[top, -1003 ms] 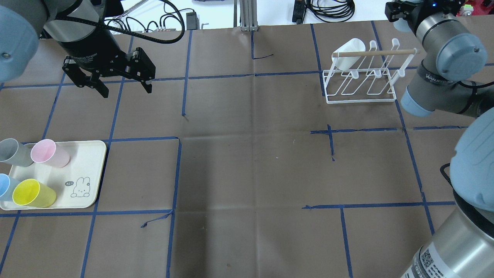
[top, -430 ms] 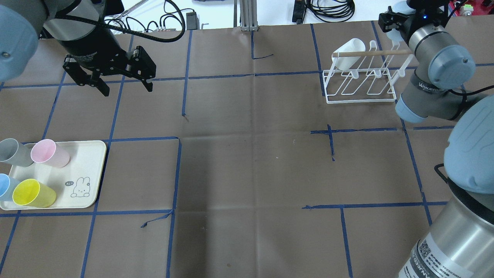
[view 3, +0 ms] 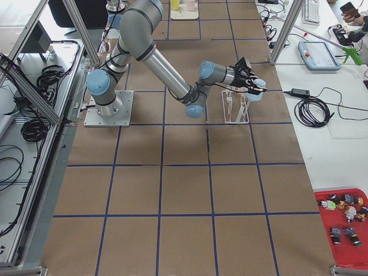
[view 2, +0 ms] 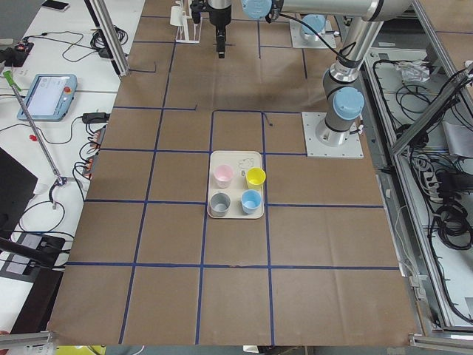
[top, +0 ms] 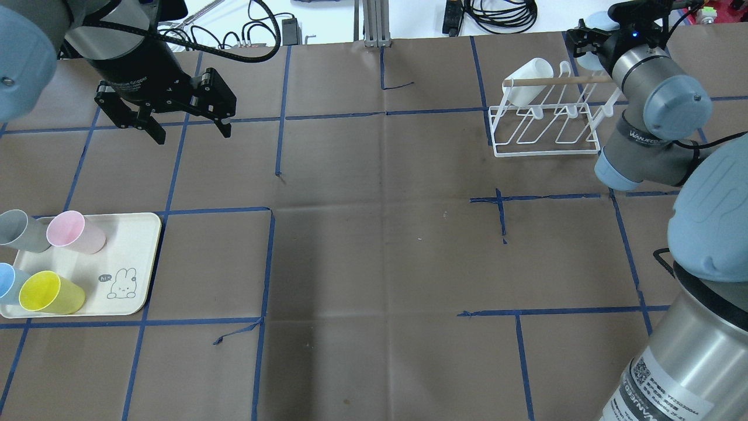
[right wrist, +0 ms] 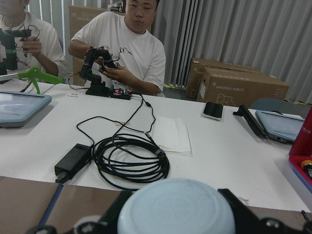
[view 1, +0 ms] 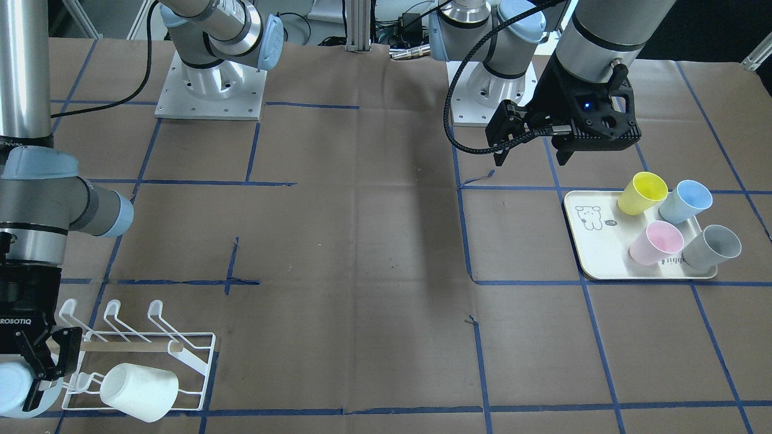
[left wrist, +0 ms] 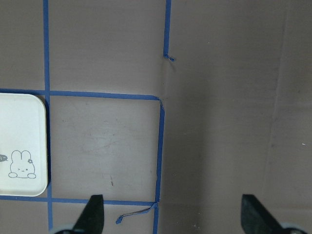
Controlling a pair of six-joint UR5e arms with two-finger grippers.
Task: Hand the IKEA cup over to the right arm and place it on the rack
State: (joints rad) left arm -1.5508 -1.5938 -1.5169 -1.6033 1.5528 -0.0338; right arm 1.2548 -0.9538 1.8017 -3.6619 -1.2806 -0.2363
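My right gripper is shut on a pale blue cup and holds it on its side at the far right end of the white wire rack. The cup's base fills the bottom of the right wrist view. In the front-facing view the cup is level with the rack's end prongs. A white cup hangs on the rack's other end. My left gripper is open and empty, high over the table's far left.
A cream tray with a bunny drawing lies at the near left. It holds yellow, pink, grey and blue cups. Two people sit beyond the table. Cables lie past the far edge.
My right arm has moved down, lowering the pale blue cup at the rack's right end. The left gripper has barely moved and stays open.
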